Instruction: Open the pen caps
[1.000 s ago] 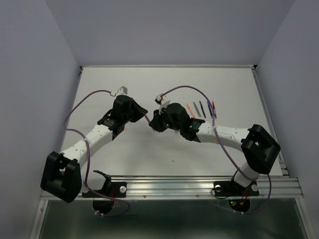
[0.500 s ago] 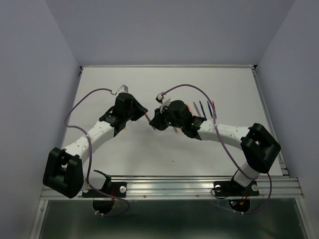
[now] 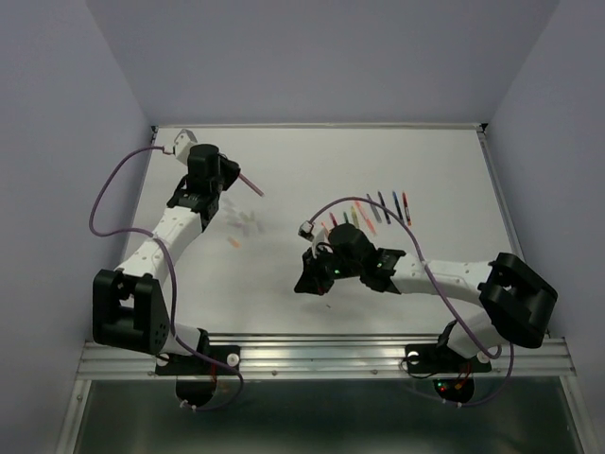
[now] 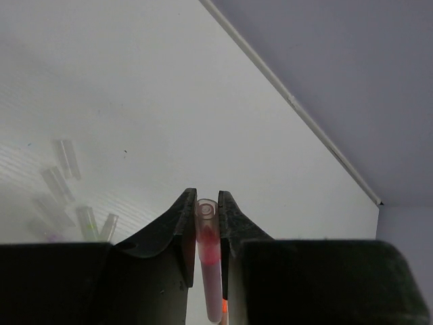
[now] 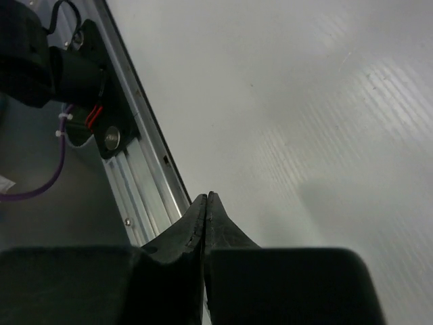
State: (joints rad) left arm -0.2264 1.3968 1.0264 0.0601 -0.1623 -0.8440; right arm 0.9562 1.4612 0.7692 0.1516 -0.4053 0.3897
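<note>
Your table (image 3: 312,156) is a plain white sheet with faint ribbing in the right wrist view, a thin raised rim along the far and right sides, and an aluminium rail (image 3: 331,355) across the near edge. Pale lavender-grey walls box it in on three sides. The left gripper (image 3: 234,174) is up at the far left of the table, clamped on a pink pen (image 4: 209,254). In the left wrist view its fingers (image 4: 183,215) pinch the pen on both sides, and a clear tubular end pokes just past the tips; you can't tell if that end is the cap. From above, the pen sticks out towards the table's middle. A few clear tubes (image 4: 67,159) lie loose on the white sheet, near that gripper on its near side, close together and apart from the pen; they look like pulled caps. A small orange piece (image 3: 234,243) sits just nearer than them. The row of pens (image 3: 364,210), red, green, orange and dark, lies side by side right of centre, well apart from the left gripper. The right gripper (image 3: 307,282) hangs low over the near middle, close to the rail, its fingers pressed together with nothing between them. Purple cables (image 3: 102,203) loop off both arms.
</note>
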